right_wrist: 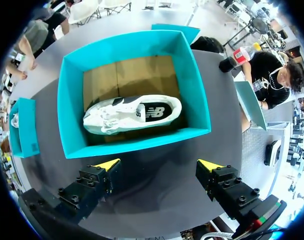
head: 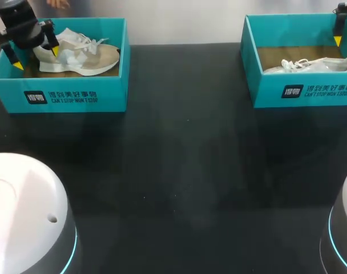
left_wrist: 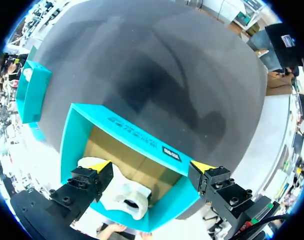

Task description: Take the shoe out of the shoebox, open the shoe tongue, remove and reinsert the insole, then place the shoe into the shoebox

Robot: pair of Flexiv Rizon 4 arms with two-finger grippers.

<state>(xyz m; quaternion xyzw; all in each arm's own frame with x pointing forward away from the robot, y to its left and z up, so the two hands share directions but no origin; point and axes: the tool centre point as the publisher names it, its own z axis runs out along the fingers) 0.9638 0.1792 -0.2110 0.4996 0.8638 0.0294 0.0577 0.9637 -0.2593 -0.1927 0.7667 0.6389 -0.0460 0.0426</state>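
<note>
1. Though half cut off, white arm bases (head: 25, 211) parked at the near corners of the black worktop (head: 173, 171).
2. Further back, far left corner: teal left shoebox (head: 71, 94) with a beige shoe (head: 85, 60) lying inside.
3. Right above it, left gripper (head: 36, 58), jaws spread wide, gripping nothing; one yellow tip over the shoe's heel, other by the box's end wall.
4. Far right corner: right shoebox (head: 305, 91), white shoe (head: 310, 65) inside.
5. By its far wall, right gripper (right_wrist: 159, 164), jaws wide apart too, empty.

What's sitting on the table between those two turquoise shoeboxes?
Nothing. In the head view, only bare black table stretches between the left shoebox and the right shoebox.
</note>
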